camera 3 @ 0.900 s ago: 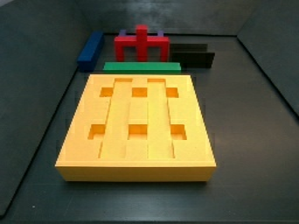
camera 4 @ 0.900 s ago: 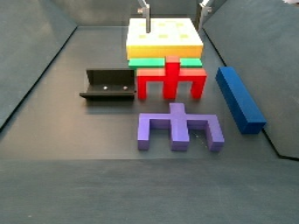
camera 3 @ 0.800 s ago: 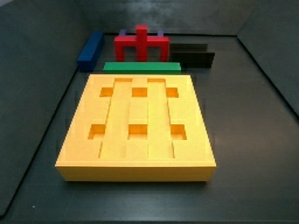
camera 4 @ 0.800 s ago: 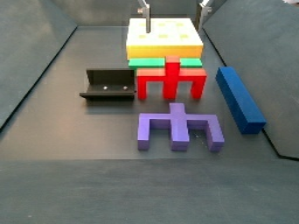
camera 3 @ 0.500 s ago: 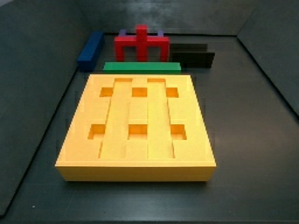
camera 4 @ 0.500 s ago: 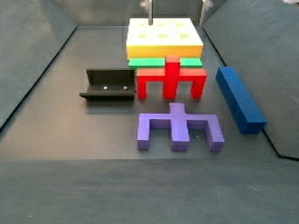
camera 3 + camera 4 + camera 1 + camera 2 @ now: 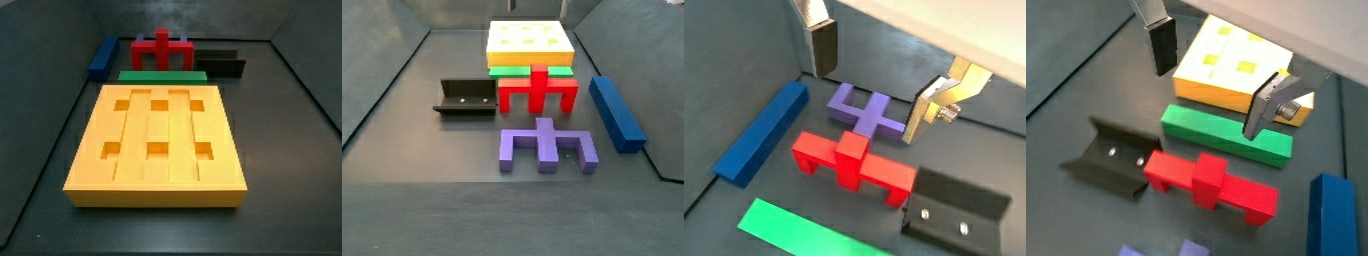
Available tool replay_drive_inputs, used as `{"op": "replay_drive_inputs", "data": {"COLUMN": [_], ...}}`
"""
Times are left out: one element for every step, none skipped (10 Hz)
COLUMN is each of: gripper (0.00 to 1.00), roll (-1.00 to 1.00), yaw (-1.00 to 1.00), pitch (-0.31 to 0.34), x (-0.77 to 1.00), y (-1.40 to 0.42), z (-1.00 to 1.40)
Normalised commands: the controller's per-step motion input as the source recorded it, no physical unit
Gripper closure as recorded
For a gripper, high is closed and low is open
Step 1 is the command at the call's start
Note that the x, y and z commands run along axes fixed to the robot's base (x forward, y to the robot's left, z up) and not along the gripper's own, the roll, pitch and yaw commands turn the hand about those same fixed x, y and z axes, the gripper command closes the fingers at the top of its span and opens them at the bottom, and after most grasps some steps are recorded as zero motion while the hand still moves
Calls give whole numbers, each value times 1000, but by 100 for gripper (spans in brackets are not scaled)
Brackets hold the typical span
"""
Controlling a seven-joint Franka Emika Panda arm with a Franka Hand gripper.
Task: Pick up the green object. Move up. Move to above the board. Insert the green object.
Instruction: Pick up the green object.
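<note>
The green object [image 7: 1224, 135], flat on the tabletop against the board [image 7: 1227, 68] at its 12 o'clock edge, looks rigid, light and smooth, so the wide-open, empty end effector [image 7: 1209, 85] above should pinch mid-length

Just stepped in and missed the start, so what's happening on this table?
A Franka arm's gripper hangs open and empty above the pieces. The green object lies flat on the floor against the board, untouched, with the red piece on its other side. In a wrist view the fingers straddle the air over it. Nothing is in the board's holes.
</note>
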Motion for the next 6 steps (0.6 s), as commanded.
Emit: {"op": "replay_drive_inputs", "data": {"gripper": [0,0,0,0,0,0], "roll": [-46,-59,-41,-36,-36,-36], "yaw": [-914,-903,-889,-877,-877,-894], "pitch": [0,-10,-4,-20,-30,-50], "x": [34,29,31,9,0,0], "y": [-249,-254,-303,-320,-320,-294], "z": [14,0,0,0,0,-26]}}
